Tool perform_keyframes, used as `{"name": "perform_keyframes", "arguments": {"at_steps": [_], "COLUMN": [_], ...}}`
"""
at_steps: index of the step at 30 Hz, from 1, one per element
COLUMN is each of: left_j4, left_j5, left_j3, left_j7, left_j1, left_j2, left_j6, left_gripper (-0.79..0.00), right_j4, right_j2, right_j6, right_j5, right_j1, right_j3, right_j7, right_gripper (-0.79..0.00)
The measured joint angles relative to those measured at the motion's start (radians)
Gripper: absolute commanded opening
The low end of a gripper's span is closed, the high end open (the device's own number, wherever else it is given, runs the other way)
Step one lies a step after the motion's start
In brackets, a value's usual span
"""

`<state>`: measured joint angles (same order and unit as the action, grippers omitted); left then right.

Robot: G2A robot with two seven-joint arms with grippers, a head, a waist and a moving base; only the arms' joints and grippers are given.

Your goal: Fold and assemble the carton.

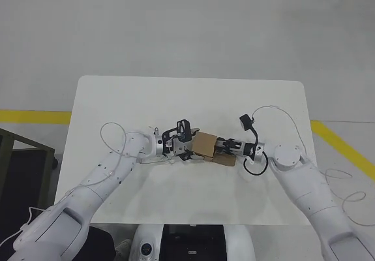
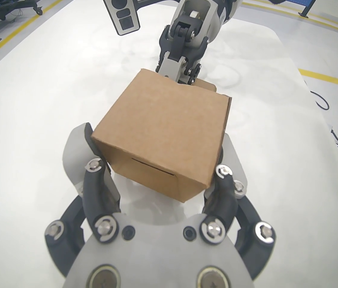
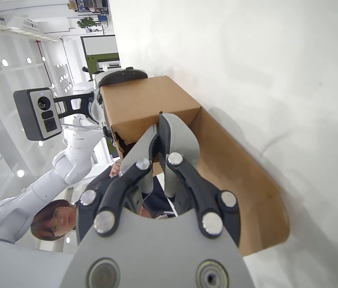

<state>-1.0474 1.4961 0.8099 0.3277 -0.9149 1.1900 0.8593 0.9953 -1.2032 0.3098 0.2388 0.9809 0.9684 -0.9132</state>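
Brown cardboard carton [image 1: 206, 144] [image 2: 163, 133] [image 3: 145, 106], folded up into a box shape and held over the middle of the white table [image 1: 174, 98] [image 2: 37, 91] [image 3: 247, 31], between the two grippers, which face each other.

Left gripper [image 1: 186, 147] [image 2: 157, 142]: spread wide, with the carton's near end set between its fingers [image 2: 76, 154]. One pad lies against each side wall, and the top panel runs away from the fingertips towards the other arm. A thin slot [image 2: 154, 166] is cut in the end face, just inside the fingers' span.

Right gripper [image 1: 221, 147] [image 2: 176, 76] [image 3: 158, 134]: fingers [image 3: 184, 139] drawn together on nothing, their tips pushing against a flap at the carton's opposite end. In the left wrist view the tips meet the far top edge of the box. In the right wrist view the closed body of the box lies just beyond the fingertips.

Open flap [image 3: 232, 181]: hangs beside the right fingers on their table side and stretches back alongside them. Whether it touches the table surface cannot be told.

Both grippers touch the carton, and they are apart from each other by the box's length.
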Motion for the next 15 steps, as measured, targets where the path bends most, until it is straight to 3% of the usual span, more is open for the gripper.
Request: {"name": "perform_keyframes", "arguments": {"at_steps": [15], "left_j4": [-0.003], "left_j5": [0.004], "left_j3": [0.001], "left_j7": [0.001], "left_j1": [-0.001], "left_j2": [0.002], "left_j6": [-0.005], "left_gripper": [-0.123], "right_j4": [-0.051], "right_j2": [-0.039], "right_j6": [0.002], "right_j5": [0.107], "right_j1": [0.001], "right_j3": [-0.052], "right_j7": [0.008], "right_gripper": [-0.785]}}
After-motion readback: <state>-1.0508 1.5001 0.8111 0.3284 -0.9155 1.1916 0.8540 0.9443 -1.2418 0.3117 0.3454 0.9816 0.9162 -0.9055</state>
